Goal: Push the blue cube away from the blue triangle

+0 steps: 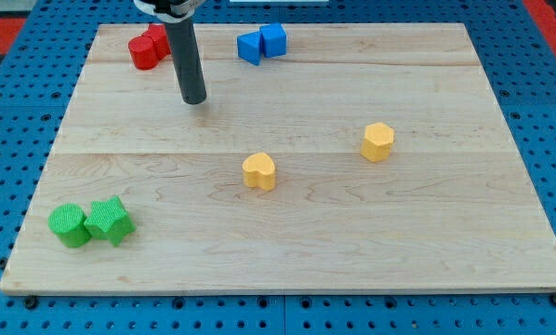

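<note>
The blue cube sits near the view's top, touching the blue triangle on its left. My tip rests on the wooden board, below and to the left of the two blue blocks, apart from them. The rod rises from the tip toward the view's top edge.
Two red blocks sit together at the top left, just left of the rod. A yellow heart lies mid-board and a yellow hexagon to its right. A green cylinder and green star sit at the bottom left.
</note>
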Controlling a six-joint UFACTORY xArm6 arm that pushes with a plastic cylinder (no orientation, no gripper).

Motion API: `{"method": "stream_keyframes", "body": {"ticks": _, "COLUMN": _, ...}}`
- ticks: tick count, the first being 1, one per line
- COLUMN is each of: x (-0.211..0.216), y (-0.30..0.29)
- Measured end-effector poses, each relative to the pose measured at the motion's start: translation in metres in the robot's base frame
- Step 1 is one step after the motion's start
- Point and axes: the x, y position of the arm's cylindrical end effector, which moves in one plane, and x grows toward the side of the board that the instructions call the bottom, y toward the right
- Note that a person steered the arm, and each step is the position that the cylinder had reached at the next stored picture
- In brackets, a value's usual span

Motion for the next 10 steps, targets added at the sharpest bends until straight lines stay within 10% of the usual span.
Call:
{"method": "stream_keyframes", "body": {"ticks": 4, "x": -0.155, "y": 0.062}}
{"method": "stream_keyframes", "body": {"ticks": 6, "x": -0.059, "y": 0.185}}
{"method": "stream_keyframes", "body": {"ticks": 10, "x": -0.065, "y": 0.124}}
